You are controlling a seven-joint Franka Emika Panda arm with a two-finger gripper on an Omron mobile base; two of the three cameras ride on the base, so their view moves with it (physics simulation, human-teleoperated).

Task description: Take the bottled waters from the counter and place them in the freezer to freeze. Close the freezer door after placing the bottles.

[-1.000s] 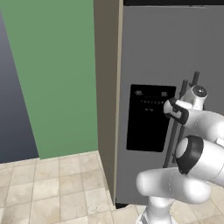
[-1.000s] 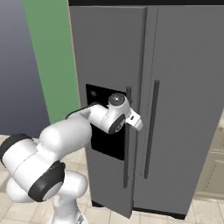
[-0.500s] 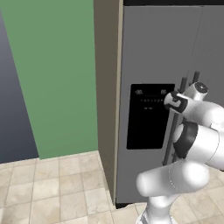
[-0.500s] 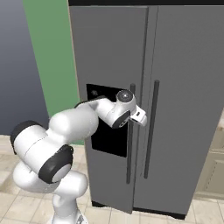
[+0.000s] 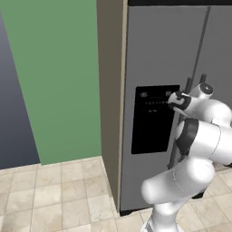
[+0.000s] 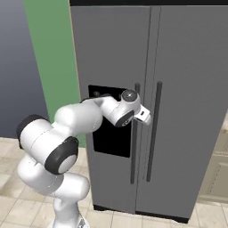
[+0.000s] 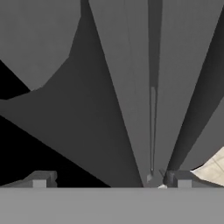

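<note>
The freezer door (image 6: 111,53) is the left grey door with the black dispenser panel (image 6: 109,129), and it stands almost shut. My gripper (image 6: 142,116) sits at chest height against its dark vertical bar handle (image 6: 132,156). Looking down the door in the hand view, my gripper (image 7: 109,179) is open, and the handle (image 7: 152,131) runs between the fingertips (image 7: 178,178), close to the right one. From the left base view, the hand (image 5: 179,101) overlaps the dispenser panel (image 5: 152,122) beside the handle (image 5: 187,87). The bottled waters and the counter are out of view.
The plain grey fridge door (image 6: 191,89) with its own bar handle (image 6: 153,133) is shut to the right. A beige side panel (image 5: 111,90) and a green wall (image 5: 54,77) lie left of the fridge. Cream cabinet fronts (image 6: 218,173) sit at lower right, above a tiled floor (image 5: 59,195).
The hand has moved a little with the freezer handle, pushing the door toward closed, and the elbow has folded in closer. The freezer door has swung from ajar to nearly shut; the right door stays shut.
</note>
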